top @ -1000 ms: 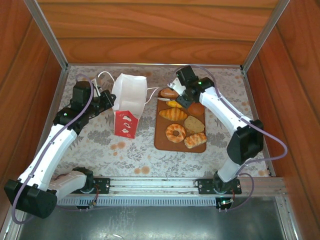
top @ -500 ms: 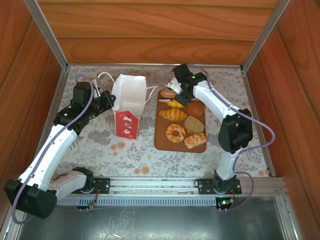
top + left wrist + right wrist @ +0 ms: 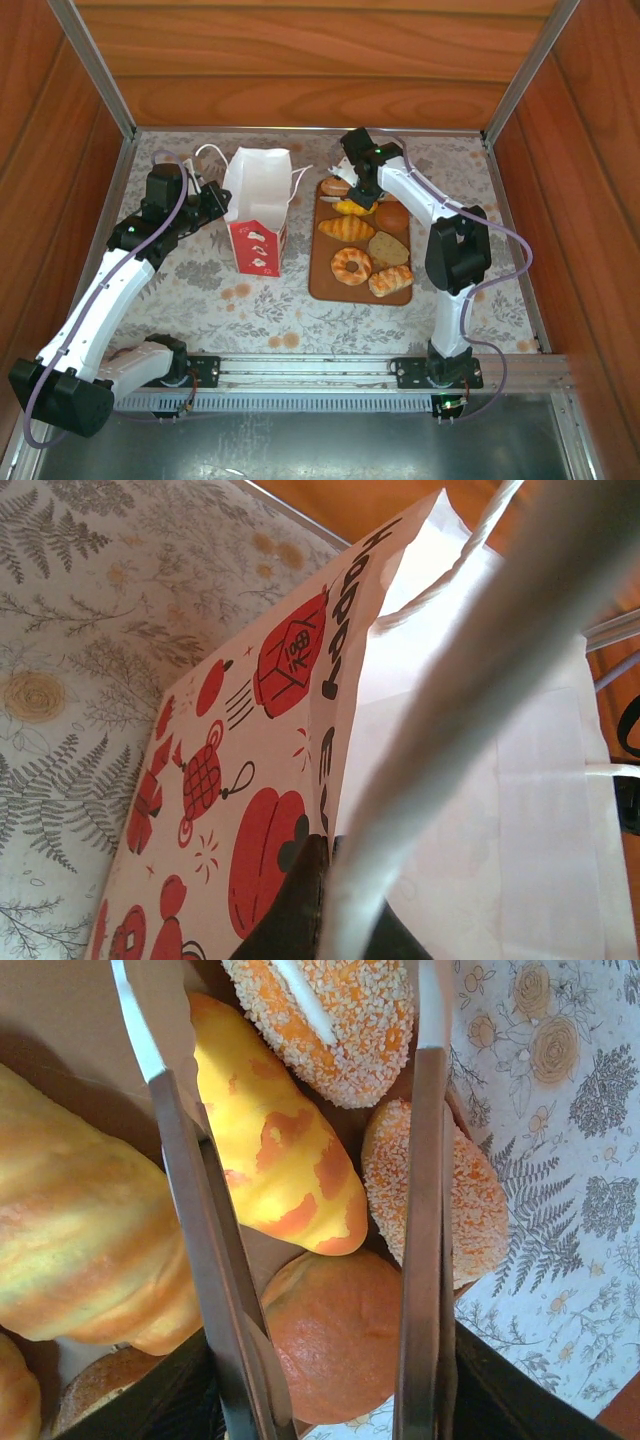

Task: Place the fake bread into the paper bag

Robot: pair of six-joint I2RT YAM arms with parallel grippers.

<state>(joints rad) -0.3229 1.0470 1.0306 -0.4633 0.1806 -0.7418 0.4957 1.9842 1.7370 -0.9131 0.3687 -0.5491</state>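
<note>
Over the cream-striped sesame roll (image 3: 285, 1160) — right pincer (image 3: 353, 197) has narrowed, shifted left.

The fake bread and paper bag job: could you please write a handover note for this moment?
Left gripper: shut, pinching the paper bag by its left rim; bag upright, mouth open.
Right gripper: open, straddling the cream-striped sesame roll at the far end of the brown board.
Fake bread: all eight pieces on the board, right of the bag.
Done: nothing bagged.
Left: grip the roll, drop it in the bag, then the other seven.
</note>
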